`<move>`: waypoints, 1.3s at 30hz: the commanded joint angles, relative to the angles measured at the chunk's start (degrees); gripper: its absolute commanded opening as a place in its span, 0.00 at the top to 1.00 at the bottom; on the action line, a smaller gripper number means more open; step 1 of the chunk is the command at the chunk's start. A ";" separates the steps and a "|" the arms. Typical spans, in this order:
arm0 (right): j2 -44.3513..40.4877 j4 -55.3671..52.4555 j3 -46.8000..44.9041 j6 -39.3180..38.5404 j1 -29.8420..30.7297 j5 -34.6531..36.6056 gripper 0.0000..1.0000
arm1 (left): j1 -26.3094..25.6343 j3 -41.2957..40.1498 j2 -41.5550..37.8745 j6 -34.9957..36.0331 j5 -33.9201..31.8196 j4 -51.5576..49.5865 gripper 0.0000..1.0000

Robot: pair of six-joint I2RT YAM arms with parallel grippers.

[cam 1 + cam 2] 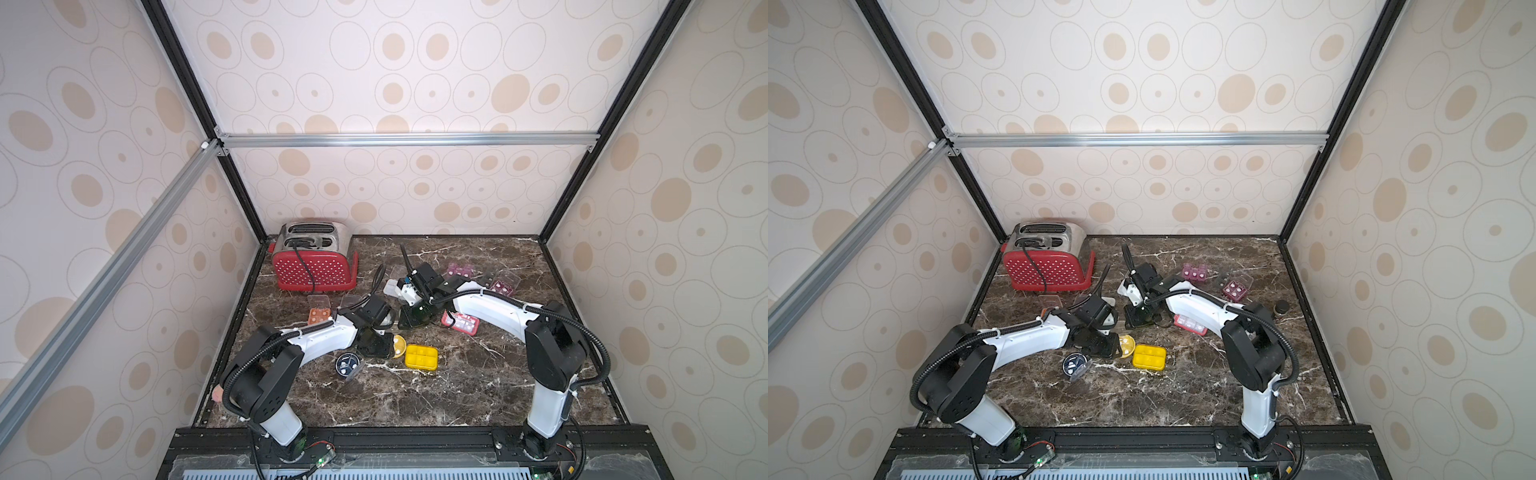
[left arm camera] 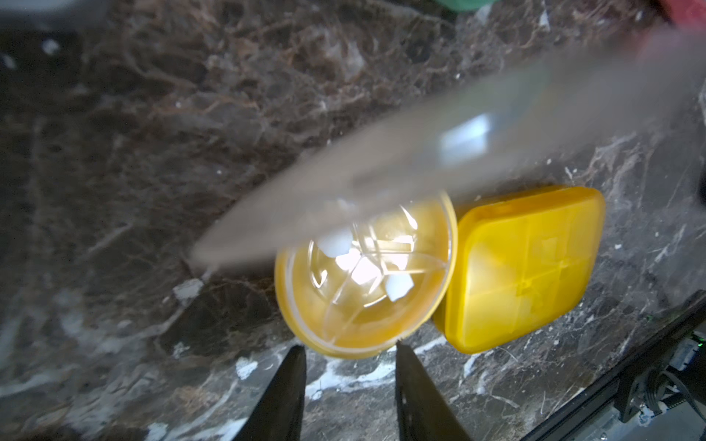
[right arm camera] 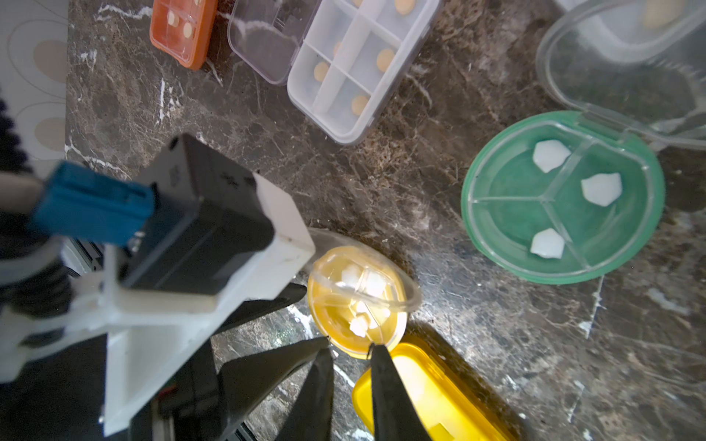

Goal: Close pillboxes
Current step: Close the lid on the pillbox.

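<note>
Top: round yellow pillbox (image 1: pixel 400 345) mid-surface (image 1: pixel 457 395), against rect. yellow pillbox (image 1: pixel 421 356).
L wrist: left claw (image 2: pixel 349 355) released, empty, tips just short of the round box's rim. Clear lid (image 2: pixel 382 164) stands up, blurred. I read this as staged to brace the base.
R wrist: right claw (image 3: pixel 349 343) narrowly parted, holding nothing, one tip at the rim, prob. to press the lid down. Green round pillbox (image 3: pixel 561 198) near, lid open.

You see the round yellow pillbox (image 2: pixel 363 298), its clear lid (image 2: pixel 420 168) half raised, touching the rectangular yellow pillbox (image 2: pixel 523 267); the round green pillbox (image 3: pixel 561 198) lies open nearby.
</note>
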 commanded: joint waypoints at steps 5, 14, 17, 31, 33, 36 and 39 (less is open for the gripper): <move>-2.28 -0.90 -1.10 2.36 0.34 0.22 0.73 | 0.16 0.26 -5.10 -0.45 0.41 -0.67 0.55; -6.97 4.19 -9.58 5.50 1.21 3.81 0.71 | 3.70 6.60 -11.40 2.10 -0.38 -6.64 0.54; -6.41 2.44 -6.53 3.42 0.74 3.96 0.69 | 3.68 5.54 -11.59 1.63 -0.37 -7.23 0.53; 1.53 -5.52 6.67 -2.09 0.30 5.18 0.61 | 3.85 -1.04 -6.08 -0.38 3.45 -3.13 0.52; 2.11 -4.76 6.79 -1.94 0.28 5.21 0.61 | 3.80 -0.91 -4.67 -0.44 3.41 -3.27 0.52; 3.19 -4.25 7.29 -1.91 0.34 4.28 0.61 | 3.77 -1.41 -3.67 -1.25 3.75 -1.92 0.53; 4.30 -4.63 8.24 -2.15 0.34 2.99 0.61 | 3.78 -2.17 -3.31 -1.60 3.89 -0.59 0.55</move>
